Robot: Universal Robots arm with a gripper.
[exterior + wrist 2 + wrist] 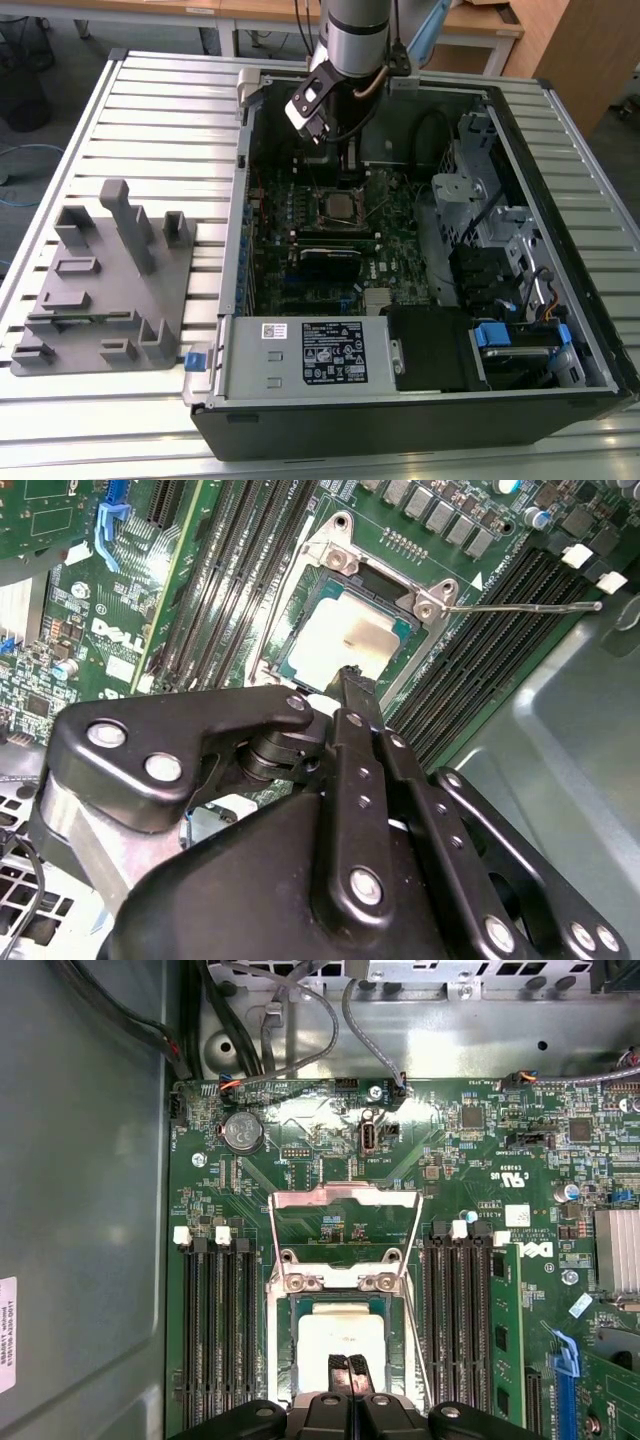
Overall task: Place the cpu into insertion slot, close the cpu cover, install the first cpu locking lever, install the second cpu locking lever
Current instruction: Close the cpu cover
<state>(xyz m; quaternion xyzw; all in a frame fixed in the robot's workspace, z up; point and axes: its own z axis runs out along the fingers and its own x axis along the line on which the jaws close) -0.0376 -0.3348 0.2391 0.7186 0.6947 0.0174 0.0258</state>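
The cpu (340, 1345) lies flat in the insertion slot (283, 1360) of the green motherboard, its silver top showing in both wrist views (345, 635). The cpu cover (345, 1197) seems raised, standing up from its hinge at one end of the socket, not down over the chip. A thin wire locking lever (520, 607) sticks out sideways from the socket, unlatched. My gripper (348, 1365) hovers just over the chip's edge, its fingertips shut together with nothing visible between them. In the exterior view the gripper (349, 172) reaches down into the open case, just behind the socket (335, 208).
Long black memory slots (215, 1330) flank the socket on both sides. The case's grey metal wall (90, 1210) and cables (300, 1020) lie close by. A white-labelled power supply box (320, 355) sits at the case front. A grey fixture (105, 285) rests at the exterior view's left.
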